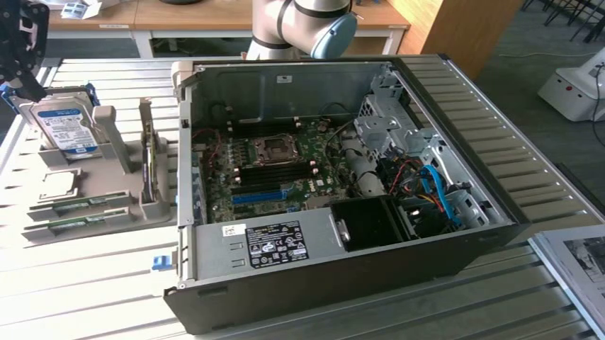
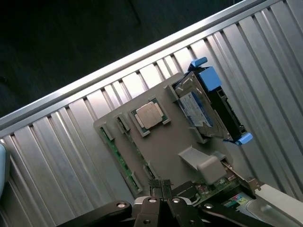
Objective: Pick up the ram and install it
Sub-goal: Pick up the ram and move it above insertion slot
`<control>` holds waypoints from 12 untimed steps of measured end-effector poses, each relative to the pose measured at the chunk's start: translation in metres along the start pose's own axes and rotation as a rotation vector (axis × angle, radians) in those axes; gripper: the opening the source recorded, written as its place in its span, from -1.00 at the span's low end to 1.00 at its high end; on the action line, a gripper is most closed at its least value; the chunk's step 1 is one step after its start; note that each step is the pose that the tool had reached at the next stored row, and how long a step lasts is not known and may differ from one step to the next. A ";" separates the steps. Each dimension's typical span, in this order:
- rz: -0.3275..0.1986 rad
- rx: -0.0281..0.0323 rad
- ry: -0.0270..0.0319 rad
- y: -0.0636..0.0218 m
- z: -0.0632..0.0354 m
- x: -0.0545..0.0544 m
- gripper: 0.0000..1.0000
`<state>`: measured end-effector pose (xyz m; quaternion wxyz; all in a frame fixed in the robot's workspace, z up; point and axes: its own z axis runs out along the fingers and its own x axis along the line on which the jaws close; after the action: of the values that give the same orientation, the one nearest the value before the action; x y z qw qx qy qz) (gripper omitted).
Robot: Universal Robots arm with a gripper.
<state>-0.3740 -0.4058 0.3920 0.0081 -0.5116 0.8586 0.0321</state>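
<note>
Readable text: none.
Hard drive label: blue and white, print too small to read.
Power supply sticker: black with white marks, nothing legible.

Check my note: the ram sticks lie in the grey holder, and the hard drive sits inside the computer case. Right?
No. The hard drive stands in the grey holder too, outside the computer case, as the exterior view shows; the ram sticks do lie in the holder.
</note>
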 end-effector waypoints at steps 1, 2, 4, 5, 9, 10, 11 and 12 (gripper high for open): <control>-0.006 -0.0002 0.0003 0.0000 0.0000 0.000 -0.80; -0.011 -0.0005 0.0006 0.0000 0.0000 0.000 -0.80; -0.023 -0.0011 0.0011 0.0000 0.0000 0.000 -0.80; -0.028 -0.0013 0.0014 0.0000 0.0000 0.000 -0.80; -0.050 -0.0024 0.0024 0.0000 0.0000 0.000 -0.80; -0.055 -0.0026 0.0026 0.0000 0.0000 0.000 -0.80; -0.060 -0.0028 0.0028 0.0000 0.0000 0.000 -0.80; -0.066 -0.0030 0.0031 0.0000 0.0000 0.000 -0.80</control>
<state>-0.3740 -0.4058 0.3920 0.0071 -0.5396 0.8412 0.0323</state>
